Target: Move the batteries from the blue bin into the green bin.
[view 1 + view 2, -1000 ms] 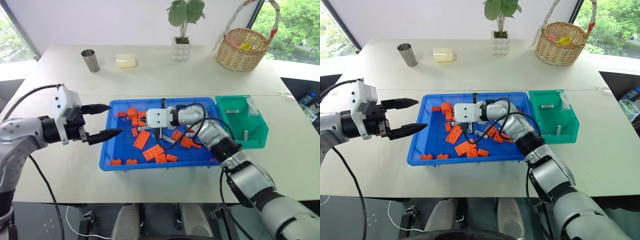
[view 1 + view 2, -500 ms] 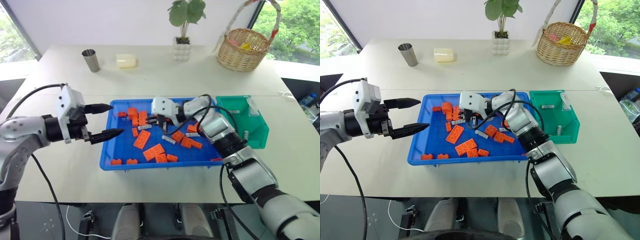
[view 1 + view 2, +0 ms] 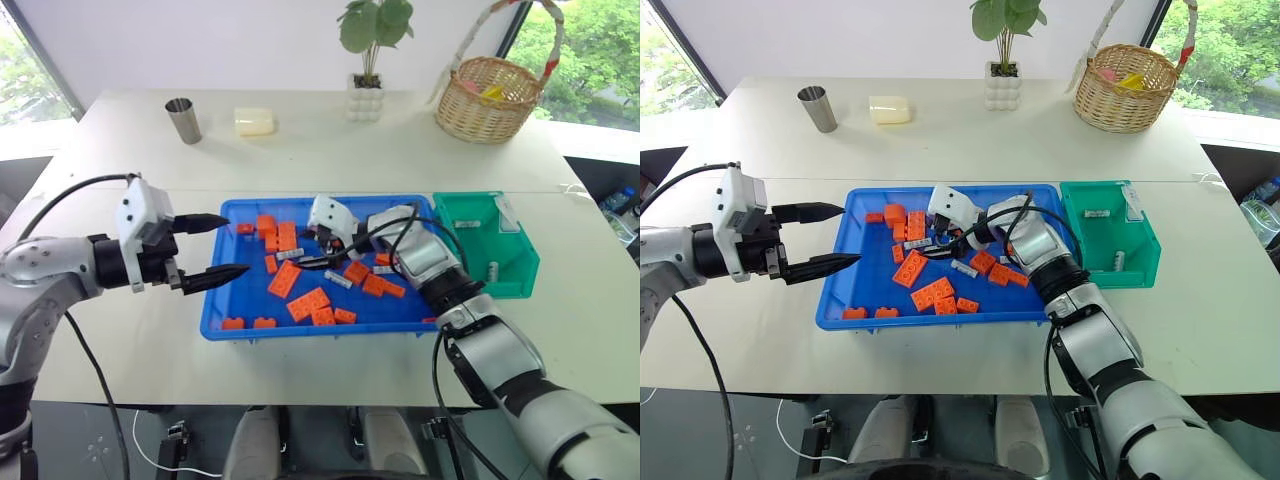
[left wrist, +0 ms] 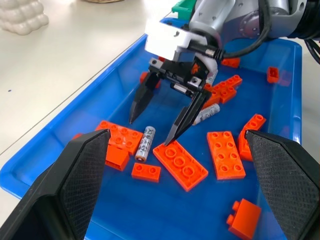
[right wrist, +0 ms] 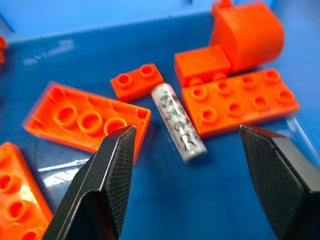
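The blue bin point(image 3: 236, 296) lies in front of me, holding orange bricks point(image 3: 283, 279) and loose batteries point(image 3: 337, 281). My right gripper point(image 3: 305, 258) hangs low over its middle, open, with nothing between the fingers. One battery point(image 5: 179, 121) lies flat on the bin floor between two bricks, just beyond the spread fingertips point(image 5: 116, 165); it also shows beside them in the left wrist view point(image 4: 145, 143). My left gripper point(image 3: 237, 243) is open and empty over the bin's left rim. The green bin point(image 3: 512, 284) touches the blue bin's right end and holds two batteries point(image 3: 491, 270).
At the back of the white table stand a wicker basket point(image 3: 488, 97), a potted plant point(image 3: 364, 96), a metal cup point(image 3: 181, 120) and a pale block point(image 3: 252, 121). Bricks crowd the bin floor around the battery point(image 4: 181, 165).
My right gripper has gone from shut to open, rolled its wrist, and sunk a little to the right over the bin floor. The left arm has stayed put.
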`<state>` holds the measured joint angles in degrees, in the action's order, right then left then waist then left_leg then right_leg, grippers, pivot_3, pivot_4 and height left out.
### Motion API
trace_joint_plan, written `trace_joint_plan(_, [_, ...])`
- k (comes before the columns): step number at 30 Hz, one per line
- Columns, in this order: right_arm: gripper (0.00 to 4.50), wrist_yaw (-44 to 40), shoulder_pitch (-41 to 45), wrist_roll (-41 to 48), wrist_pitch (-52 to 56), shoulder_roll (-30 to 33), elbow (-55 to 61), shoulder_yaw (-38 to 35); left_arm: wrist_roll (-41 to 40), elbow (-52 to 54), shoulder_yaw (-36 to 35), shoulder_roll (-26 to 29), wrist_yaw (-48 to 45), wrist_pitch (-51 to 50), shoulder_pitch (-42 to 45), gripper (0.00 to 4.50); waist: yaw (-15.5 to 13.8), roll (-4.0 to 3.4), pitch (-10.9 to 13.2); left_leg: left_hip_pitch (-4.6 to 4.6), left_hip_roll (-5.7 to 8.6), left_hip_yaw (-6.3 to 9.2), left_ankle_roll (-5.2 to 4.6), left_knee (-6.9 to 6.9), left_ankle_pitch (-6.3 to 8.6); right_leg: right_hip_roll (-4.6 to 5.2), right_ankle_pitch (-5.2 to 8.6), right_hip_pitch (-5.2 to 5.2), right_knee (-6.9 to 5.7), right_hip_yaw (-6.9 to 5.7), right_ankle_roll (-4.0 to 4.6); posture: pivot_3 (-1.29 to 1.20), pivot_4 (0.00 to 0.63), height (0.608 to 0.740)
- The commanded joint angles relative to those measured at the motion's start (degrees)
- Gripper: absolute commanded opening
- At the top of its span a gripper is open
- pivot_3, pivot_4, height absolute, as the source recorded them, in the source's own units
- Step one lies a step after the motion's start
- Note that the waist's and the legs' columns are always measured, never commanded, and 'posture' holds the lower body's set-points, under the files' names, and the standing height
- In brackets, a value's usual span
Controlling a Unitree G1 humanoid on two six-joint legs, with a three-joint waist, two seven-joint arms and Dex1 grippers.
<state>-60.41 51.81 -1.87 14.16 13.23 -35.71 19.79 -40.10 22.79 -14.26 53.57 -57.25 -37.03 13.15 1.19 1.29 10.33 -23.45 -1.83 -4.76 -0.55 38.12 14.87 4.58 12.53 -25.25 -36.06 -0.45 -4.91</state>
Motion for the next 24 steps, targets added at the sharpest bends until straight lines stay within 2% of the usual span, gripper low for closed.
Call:
trace_joint_plan(1, [3.35,0.59,0.59,-0.31,-2.20,-0.50,-1.75,-0.54,-0.13,1.88,-0.73,0.32,0.20,0.63,0.33,4.50,0.02,0.00,0.00,0.00,0.00,0.00,0.00,0.00,0.00,0.00,0.00,-0.01,0.00,0.00,0.00,0.00,0.150,0.736])
trace_joint_plan(8, [3.35,0.62,1.53,0.15,-2.26,-0.71,-4.25,-1.64,0.06,2.06,-0.41,0.07,0.59,0.64,0.58,4.50,0.06,0.00,0.00,0.00,-0.01,0.00,0.00,0.00,0.00,-0.01,0.00,-0.01,-0.01,0.00,-0.01,0.00,0.150,0.736])
trace_joint_plan(16, [3.35,-0.59,-0.23,-0.14,-1.19,-1.90,-2.01,-0.49,0.84,1.49,0.45,-0.46,1.02,1.13,1.68,4.50,0.04,0.00,0.00,0.00,-0.01,0.01,0.00,0.00,0.00,-0.01,-0.01,0.00,-0.01,0.00,-0.01,0.00,0.150,0.736])
trace_joint_plan(19, [2.52,-0.23,-1.13,-0.67,-0.83,-2.48,-1.64,0.08,0.94,1.55,0.62,-0.68,1.17,1.08,1.93,4.50,0.08,0.00,0.00,0.00,-0.01,0.01,0.00,0.00,0.00,-0.01,-0.01,0.00,-0.01,0.00,-0.03,0.00,0.150,0.736])
trace_joint_plan(21, [1.63,-0.55,-1.63,-0.67,-0.13,-2.46,-0.58,0.29,1.02,1.44,0.66,-0.68,1.18,1.15,2.05,4.50,0.05,0.00,0.00,0.00,-0.01,0.01,0.00,0.00,0.00,-0.01,-0.02,0.00,-0.01,0.00,-0.03,0.00,0.150,0.736])
trace_joint_plan(24, [1.63,-1.06,-2.14,-0.12,1.14,-2.28,1.29,0.14,1.11,1.21,0.64,-0.58,1.20,1.33,2.06,4.50,0.04,0.00,0.00,0.01,-0.01,0.02,0.00,0.00,0.00,-0.01,-0.02,0.00,-0.01,0.00,-0.03,0.00,0.150,0.736])
